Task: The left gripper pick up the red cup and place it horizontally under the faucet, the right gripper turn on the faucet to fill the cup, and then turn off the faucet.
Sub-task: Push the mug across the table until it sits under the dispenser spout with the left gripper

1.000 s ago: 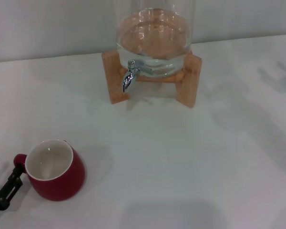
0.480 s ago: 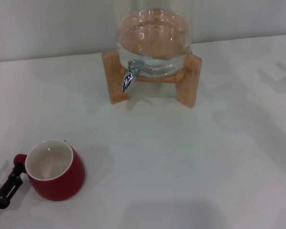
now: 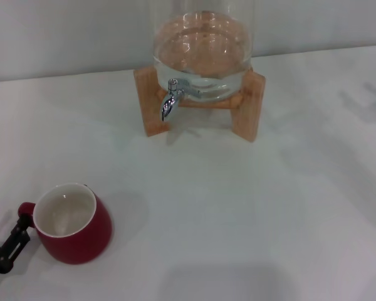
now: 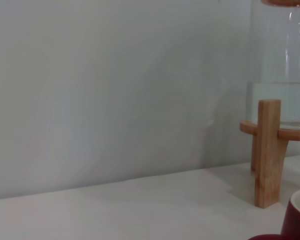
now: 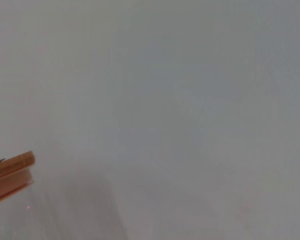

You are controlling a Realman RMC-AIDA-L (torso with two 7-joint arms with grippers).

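Observation:
The red cup (image 3: 72, 224) stands upright on the white table at the near left, its off-white inside showing and its small handle pointing left. My left gripper (image 3: 6, 221) is low beside that handle, open, one black finger (image 3: 15, 241) just short of the handle and the other at the picture's edge. In the left wrist view only part of the cup shows in a corner. The chrome faucet (image 3: 170, 100) sticks out of the glass jar (image 3: 202, 50) at the back, far from the cup. My right gripper is out of view.
The jar holds water and rests on a wooden stand (image 3: 245, 106) near the back wall. The stand's leg (image 4: 267, 150) shows in the left wrist view. The right wrist view shows a wooden edge (image 5: 10, 172) against the grey wall.

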